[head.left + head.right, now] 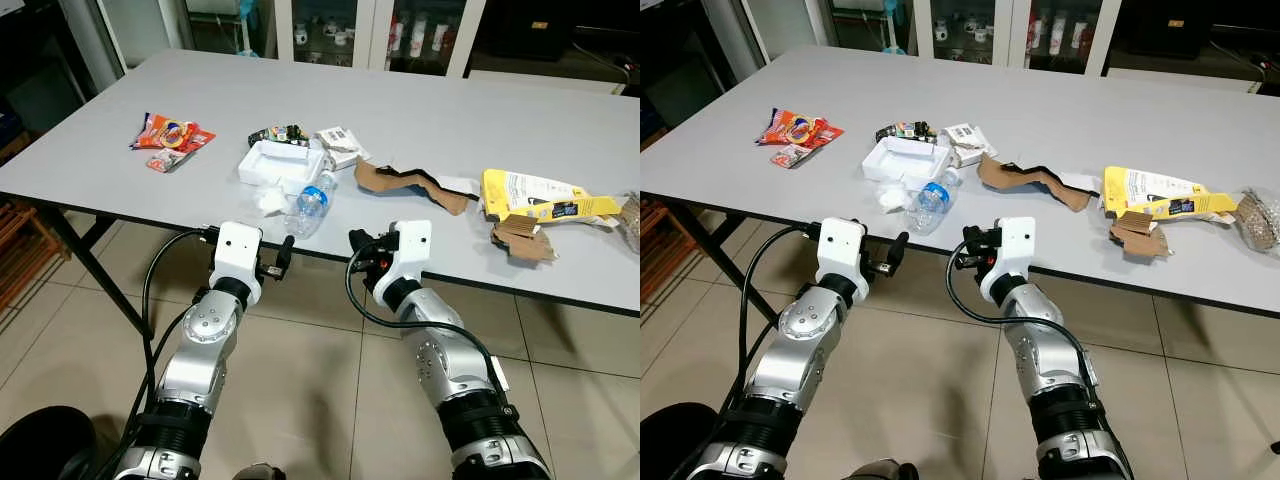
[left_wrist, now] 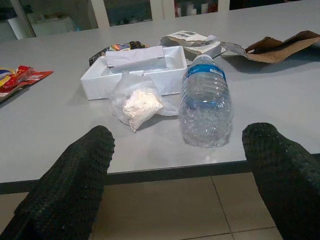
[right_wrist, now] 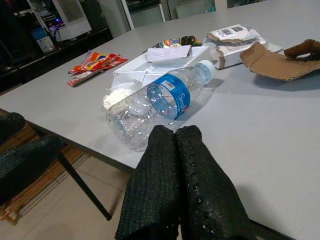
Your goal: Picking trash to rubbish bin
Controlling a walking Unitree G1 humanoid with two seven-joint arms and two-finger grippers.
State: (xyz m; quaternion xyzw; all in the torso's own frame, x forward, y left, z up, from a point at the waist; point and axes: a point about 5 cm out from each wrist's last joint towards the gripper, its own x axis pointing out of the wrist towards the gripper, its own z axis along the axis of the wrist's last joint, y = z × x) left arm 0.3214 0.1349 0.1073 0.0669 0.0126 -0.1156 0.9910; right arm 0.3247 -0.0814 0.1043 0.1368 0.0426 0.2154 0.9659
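Trash is scattered on the grey table (image 1: 420,120): a clear, empty bottle (image 1: 309,205) with blue label is seen lying at the edge. The left claw (image 2: 177,175) is spread wide; the right claw (image 3: 175,145) is clenched on nothing.

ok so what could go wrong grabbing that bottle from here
The bottle lies on its side at the table edge, so a nudge from the open left gripper could roll it to the floor. The small plastic bag touches it and may get dragged along. The right gripper, jaws shut, sits close by.

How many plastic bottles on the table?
1. The bottle lies on its side at the table's near edge, beside the white tray, ahead of the left hand. None visibly hidden.
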